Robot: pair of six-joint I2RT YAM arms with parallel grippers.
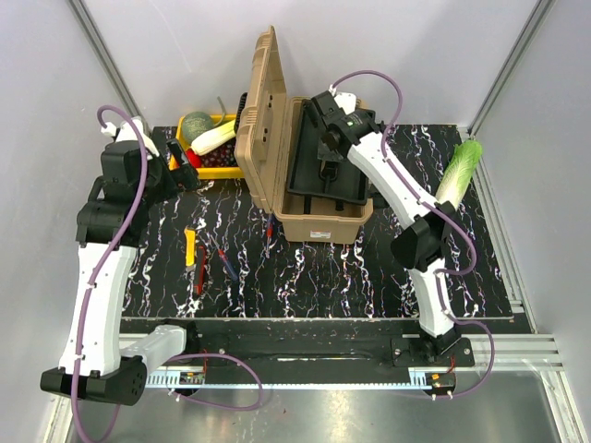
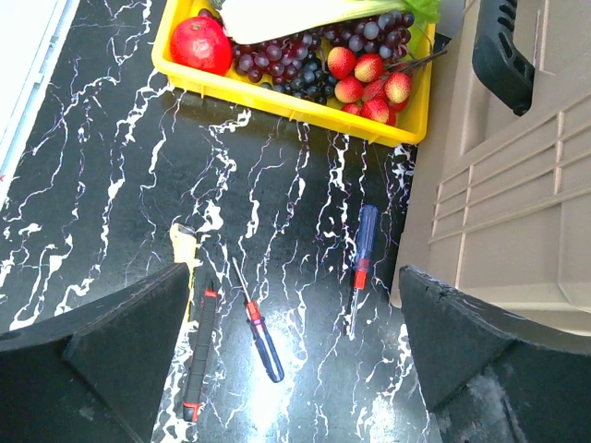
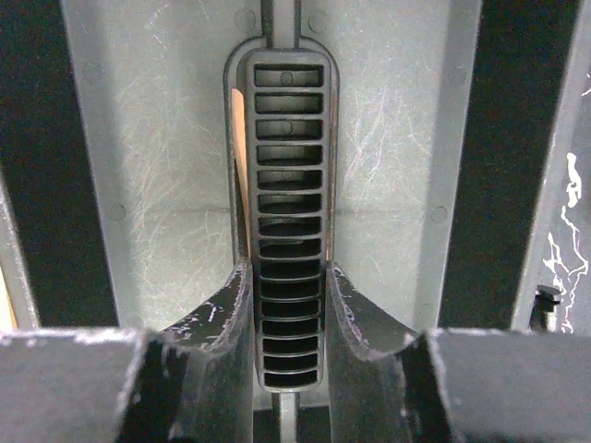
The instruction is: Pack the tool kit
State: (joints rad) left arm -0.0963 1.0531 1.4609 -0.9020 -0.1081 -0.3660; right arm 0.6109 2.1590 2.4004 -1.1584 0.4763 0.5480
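The tan toolbox point(image 1: 319, 226) stands open on the mat with its lid point(image 1: 263, 101) upright. The black inner tray point(image 1: 351, 185) lies across the box opening. My right gripper point(image 1: 326, 166) reaches down onto it. In the right wrist view the right gripper point(image 3: 289, 295) is shut on the tray's slotted centre handle point(image 3: 289, 166). My left gripper point(image 2: 291, 286) hangs open above the mat, left of the toolbox wall point(image 2: 517, 212). Below it lie a blue-handled screwdriver point(image 2: 263, 337), a second screwdriver point(image 2: 363, 249), a black and red tool point(image 2: 199, 355) and a yellow tool point(image 2: 183, 242).
A yellow crate point(image 2: 295, 103) with grapes, lychees, a red fruit and a white vegetable sits behind the tools, next to the lid. A napa cabbage point(image 1: 459, 173) lies at the mat's right edge. The toolbox's black carrying handle point(image 2: 503, 41) is on the lid's outside.
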